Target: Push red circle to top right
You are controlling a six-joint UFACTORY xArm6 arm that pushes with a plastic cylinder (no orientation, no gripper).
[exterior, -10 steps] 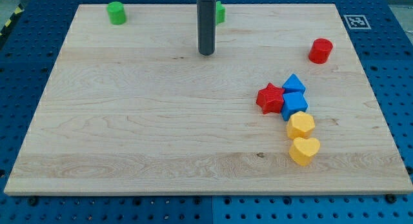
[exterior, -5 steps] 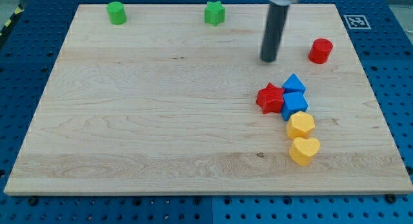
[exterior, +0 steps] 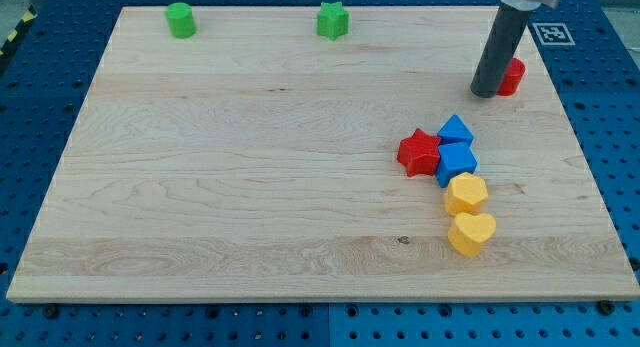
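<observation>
The red circle (exterior: 512, 77) is a small red cylinder near the board's right side, toward the view's top. My tip (exterior: 486, 92) stands right against its left side, and the dark rod hides the left part of the block. The red star (exterior: 418, 152) lies below and to the left of my tip.
Two blue blocks (exterior: 456, 133) (exterior: 456, 163) sit right of the red star, with a yellow hexagon (exterior: 466, 194) and a yellow heart (exterior: 471, 233) below them. A green cylinder (exterior: 181, 19) and a green star (exterior: 333, 20) sit near the top edge. A marker tag (exterior: 551, 33) is at the top right corner.
My tip has moved from the top middle of the board to the right, reaching the red circle's left side. The red circle has shifted slightly right.
</observation>
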